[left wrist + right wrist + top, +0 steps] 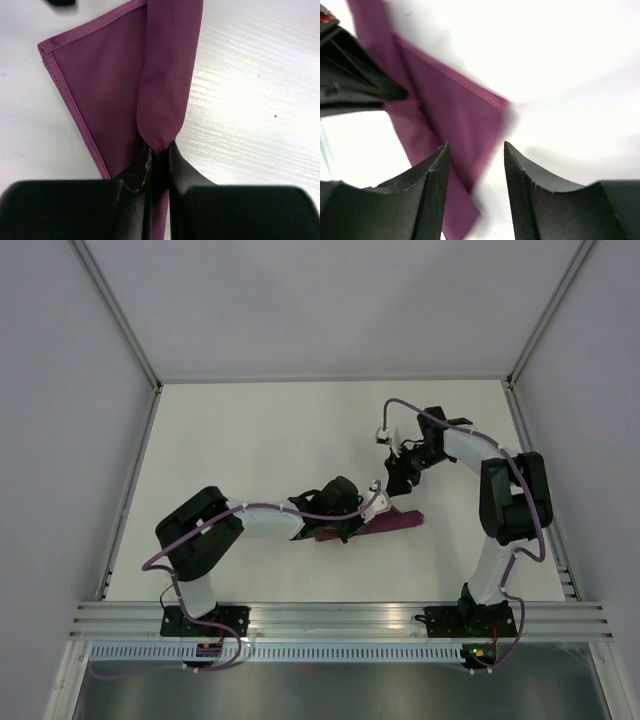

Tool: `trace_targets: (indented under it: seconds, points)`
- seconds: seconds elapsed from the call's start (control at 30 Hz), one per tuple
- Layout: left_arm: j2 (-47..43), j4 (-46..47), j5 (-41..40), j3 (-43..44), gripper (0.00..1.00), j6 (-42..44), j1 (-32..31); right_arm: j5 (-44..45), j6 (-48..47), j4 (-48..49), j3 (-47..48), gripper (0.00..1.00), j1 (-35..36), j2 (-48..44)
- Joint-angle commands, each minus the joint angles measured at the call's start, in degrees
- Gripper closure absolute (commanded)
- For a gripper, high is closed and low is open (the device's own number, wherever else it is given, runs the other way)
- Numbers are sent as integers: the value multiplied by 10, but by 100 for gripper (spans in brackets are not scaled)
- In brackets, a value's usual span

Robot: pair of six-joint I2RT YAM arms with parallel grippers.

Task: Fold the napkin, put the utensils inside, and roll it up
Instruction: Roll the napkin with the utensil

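Plum-purple creased fabric napkin (115, 85) lay partly rolled on white table (250, 100), bunched fold pinched tight in left gripper (159, 152), right gripper (476, 152) hovered over it (jaws apart, empty)

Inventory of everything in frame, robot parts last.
napkin: one, plum purple, on the table at centre right, bunched into a narrow strip with one hemmed flap lying flat
utensils: none visible in any view
table: one, white, under everything
walls: pale grey panels on the left, back and right sides
rail: one, silver metal, along the near edge, carrying both arm bases
left arm: one, white and black, reaching right to the napkin
right arm: one, white and black, bent over the napkin's far end
left gripper: black, pinched shut on the napkin's rolled fold
right gripper: black, jaws apart above the napkin, holding nothing
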Motion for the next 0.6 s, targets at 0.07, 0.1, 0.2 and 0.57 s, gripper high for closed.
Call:
trace_targets:
  seconds: [0.07,0.1,0.2,0.57]
  points:
    - [41,-102,92,40,98,-94,43,-2,61,140,-67,48,-68,-135]
    - [46,-110,121,46,98,-101,50,1,57,149,-82,48,-75,-153]
    - [74,-142,179,80,98,-118,76,26,49,202,-165,47,-83,-242]
    - [194,-263,321,186,98,-162,147,81,-32,299,-406,37,-31,-476]
